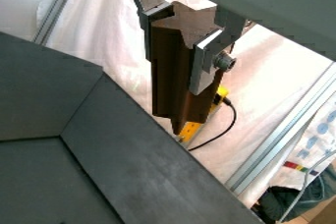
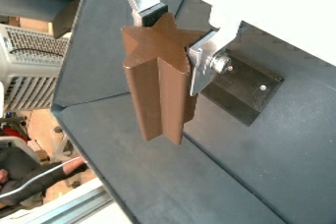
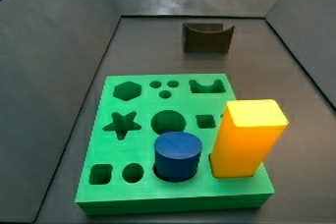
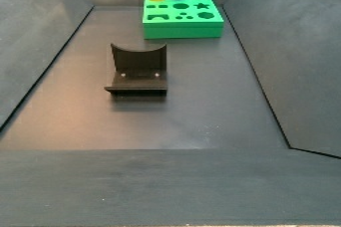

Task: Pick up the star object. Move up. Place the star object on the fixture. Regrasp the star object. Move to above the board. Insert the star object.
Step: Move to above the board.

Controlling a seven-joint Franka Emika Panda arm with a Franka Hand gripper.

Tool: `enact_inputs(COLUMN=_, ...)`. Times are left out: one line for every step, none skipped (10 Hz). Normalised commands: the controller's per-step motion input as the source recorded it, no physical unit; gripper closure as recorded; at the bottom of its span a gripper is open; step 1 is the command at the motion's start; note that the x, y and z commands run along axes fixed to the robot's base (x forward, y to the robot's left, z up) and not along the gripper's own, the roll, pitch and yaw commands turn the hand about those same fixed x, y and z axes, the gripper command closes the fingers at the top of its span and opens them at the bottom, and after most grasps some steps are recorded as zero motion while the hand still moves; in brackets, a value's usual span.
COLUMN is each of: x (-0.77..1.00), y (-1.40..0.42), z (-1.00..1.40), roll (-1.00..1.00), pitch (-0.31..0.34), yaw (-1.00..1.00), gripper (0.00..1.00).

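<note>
My gripper (image 1: pixel 184 33) is shut on the brown star object (image 1: pixel 178 71), a long star-section prism that hangs down from the fingers; it shows in both wrist views (image 2: pixel 157 81). Neither the gripper nor the star shows in a side view. The dark fixture (image 3: pixel 206 36) stands empty on the grey floor, also seen in a side view (image 4: pixel 138 69). The green board (image 3: pixel 132 184) lies beyond it, with its star-shaped hole (image 3: pixel 122 124) open.
A yellow block (image 3: pixel 250 138) and a blue cylinder (image 3: pixel 178 156) stand in the board. Sloped grey walls (image 4: pixel 40 62) ring the floor. A yellow part with a black cable (image 1: pixel 197 125) lies outside the bin.
</note>
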Motion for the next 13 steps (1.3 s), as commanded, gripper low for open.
enact_inputs(x=-0.47, y=-1.0, z=0.01, roll=-1.0, pitch=0.111, yaw=-0.07, gripper=1.0)
enact_inputs(x=-0.47, y=-1.0, z=-0.01, roll=-1.0, pitch=0.108, yaw=-0.07, gripper=1.0)
enact_inputs(x=-0.49, y=-1.0, z=0.0, roll=-1.0, pitch=0.101, yaw=-0.06, gripper=1.0)
enact_inputs(x=-0.5, y=-1.0, z=-0.01, roll=-1.0, pitch=0.095, yaw=-0.05, gripper=1.0)
enact_inputs(x=-0.52, y=-1.0, z=-0.01, roll=-1.0, pitch=0.092, yaw=-0.04, gripper=1.0)
enact_inputs(x=-0.53, y=-1.0, z=0.0, roll=-1.0, pitch=0.089, yaw=-0.04, gripper=1.0)
enact_inputs(x=-0.56, y=-1.0, z=-0.01, roll=-1.0, pitch=0.083, yaw=-0.03, gripper=1.0)
enact_inputs(x=-0.58, y=-1.0, z=0.0, roll=-1.0, pitch=0.078, yaw=-0.03, gripper=1.0)
enact_inputs(x=-0.41, y=-0.62, z=0.0, roll=-1.0, pitch=0.066, yaw=-0.02, gripper=1.0)
enact_inputs(x=-0.3, y=-0.43, z=-0.01, roll=-1.0, pitch=0.056, yaw=-0.02, gripper=1.0)
enact_inputs(x=-0.18, y=-0.18, z=0.0, roll=-1.0, pitch=0.045, yaw=-0.01, gripper=1.0)
enact_inputs(x=-0.12, y=-0.1, z=0.0, roll=-0.84, pitch=0.016, yaw=-0.01, gripper=1.0)
enact_inputs(x=-0.1, y=-0.04, z=0.0, roll=-0.54, pitch=-0.016, yaw=0.0, gripper=1.0)
